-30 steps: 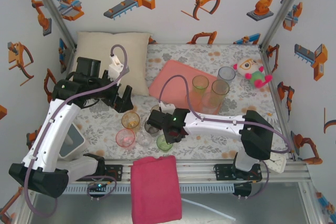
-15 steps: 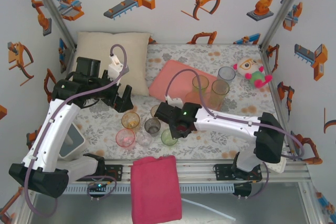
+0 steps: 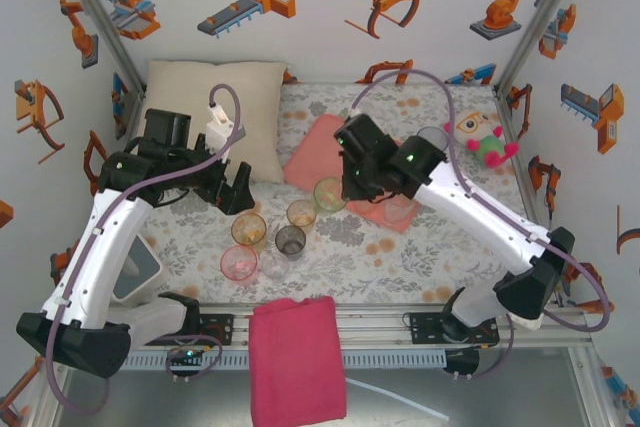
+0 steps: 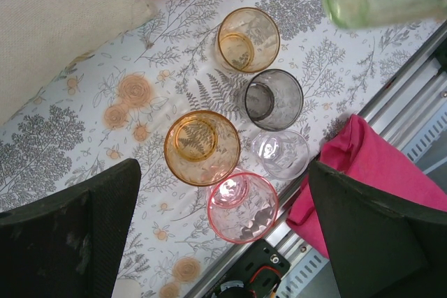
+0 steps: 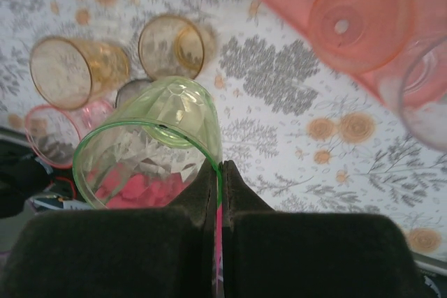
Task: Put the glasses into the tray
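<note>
The right gripper [image 5: 218,172] pinches the rim of 1 green glass [image 5: 150,148], raised to clear the tray [image 3: 315,147]; left gripper [image 3: 236,190] hangs spread, empty.

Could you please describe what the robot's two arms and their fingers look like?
Both the left arm and right arm have white shells with black joints, each trailed by a mauve cable, the right one showing a small green light. The fingers are broad, matte black blocks.
</note>
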### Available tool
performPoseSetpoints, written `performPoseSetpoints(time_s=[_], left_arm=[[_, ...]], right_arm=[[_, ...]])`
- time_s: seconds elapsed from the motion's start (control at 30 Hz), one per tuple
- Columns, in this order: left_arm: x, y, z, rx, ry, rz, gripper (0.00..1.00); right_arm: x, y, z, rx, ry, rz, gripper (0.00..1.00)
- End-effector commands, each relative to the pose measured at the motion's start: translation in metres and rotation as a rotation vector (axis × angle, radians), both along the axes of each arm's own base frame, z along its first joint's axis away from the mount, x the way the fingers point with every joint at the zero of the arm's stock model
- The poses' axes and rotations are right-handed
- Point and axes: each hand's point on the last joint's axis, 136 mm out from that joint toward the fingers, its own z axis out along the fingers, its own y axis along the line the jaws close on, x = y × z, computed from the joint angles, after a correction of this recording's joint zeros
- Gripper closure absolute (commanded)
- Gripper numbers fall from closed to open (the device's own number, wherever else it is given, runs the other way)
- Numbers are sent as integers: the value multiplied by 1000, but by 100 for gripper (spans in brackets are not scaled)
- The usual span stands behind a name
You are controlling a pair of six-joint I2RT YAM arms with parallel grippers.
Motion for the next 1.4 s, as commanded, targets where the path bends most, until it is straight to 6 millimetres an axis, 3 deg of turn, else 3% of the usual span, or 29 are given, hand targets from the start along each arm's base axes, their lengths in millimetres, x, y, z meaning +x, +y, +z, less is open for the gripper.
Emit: performPoseSetpoints(time_s=[0.0, 0.13, 0.4, 0.67, 0.93, 1.37], left_arm=[[-3, -2, 16, -47, -26, -6, 3], [-1, -4, 16, -50, -25, -8, 3], [4, -6, 15, -59, -16, -6, 3], [10, -8, 13, -64, 3, -5, 3], [15, -9, 11, -56, 16, -3, 3], [15, -10, 6, -56, 35, -9, 3]], right_arm=[[27, -14, 13, -46, -33, 22, 100], [73, -32, 16, -78, -59, -31, 100], [163, -68, -6, -98, -63, -176, 100], [225, -90, -25, -114, -73, -249, 100], [252, -121, -51, -159, -37, -326, 100], [254, -155, -87, -261, 42, -368, 100]])
